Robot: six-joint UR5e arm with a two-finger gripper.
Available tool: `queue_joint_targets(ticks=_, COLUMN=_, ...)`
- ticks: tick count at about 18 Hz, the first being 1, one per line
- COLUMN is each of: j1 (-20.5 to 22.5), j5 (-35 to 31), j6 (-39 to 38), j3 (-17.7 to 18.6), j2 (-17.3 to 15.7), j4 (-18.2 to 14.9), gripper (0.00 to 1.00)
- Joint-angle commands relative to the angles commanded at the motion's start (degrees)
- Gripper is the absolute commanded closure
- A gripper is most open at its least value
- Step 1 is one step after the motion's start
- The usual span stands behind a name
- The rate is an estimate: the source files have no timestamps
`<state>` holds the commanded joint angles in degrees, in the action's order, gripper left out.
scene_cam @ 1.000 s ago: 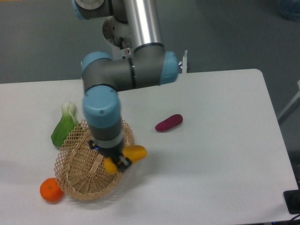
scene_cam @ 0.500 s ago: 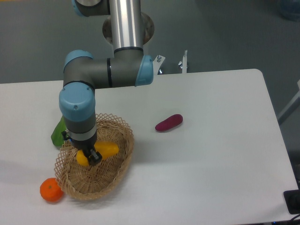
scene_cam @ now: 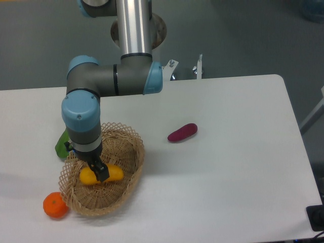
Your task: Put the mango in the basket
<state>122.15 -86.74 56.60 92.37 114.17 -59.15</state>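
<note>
Our claw (scene_cam: pixel 99 171) is open at the mango (scene_cam: pixel 101 175) inside the basket (scene_cam: pixel 130 142). We see wicker beneath and around it.

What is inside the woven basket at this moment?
The yellow oblong mango lies inside the tan woven wicker basket, with the tool on it. The arm covers part of the basket's interior.

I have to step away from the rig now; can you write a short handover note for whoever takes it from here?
Gripper: down inside the basket, fingers open at the mango.
Mango: low in the basket, at or near its woven floor.
Done: mango carried over and lowered into the basket.
Left: lift the arm clear.
Others: orange by the basket's near-left rim, purple vegetable on the table to the right.
</note>
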Motion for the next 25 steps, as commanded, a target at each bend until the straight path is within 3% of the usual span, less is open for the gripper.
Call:
queue_joint_targets(ticks=3, j1=4.5, j5=-0.5, j6=1.4, j3=-0.9, j2=-0.4, j4=-0.3, gripper=0.00)
queue_joint_targets(ticks=5, j1=7.7, j5=-0.5, j6=6.8, j3=-1.3, j2=-1.1, j4=-0.7, gripper=0.00)
queue_joint_targets(ticks=9, j1=11.8, j5=-0.6, j6=10.6, j3=-4.4, j2=-0.8, j4=-1.2, gripper=0.00)
queue_joint_targets(ticks=14, j1=17.5, j5=-3.2, j6=11.3, j3=-8.3, j2=2.5, j4=-1.1, gripper=0.00)
queue_joint_targets(ticks=19, j1=24.0, j5=-3.9, j6=21.3, j3=-11.5, j2=4.0, j4=-1.4, gripper=0.00)
queue_joint_targets(ticks=22, j1=26.7, j5=-3.7, j6=22.8, j3=-13.8, j2=5.8, j4=-1.7, gripper=0.00)
queue_joint_targets(ticks=25, j1=29.2, j5=-3.7, j6=24.3, j3=-18.8, j2=8.5, j4=-5.8, gripper=0.00)
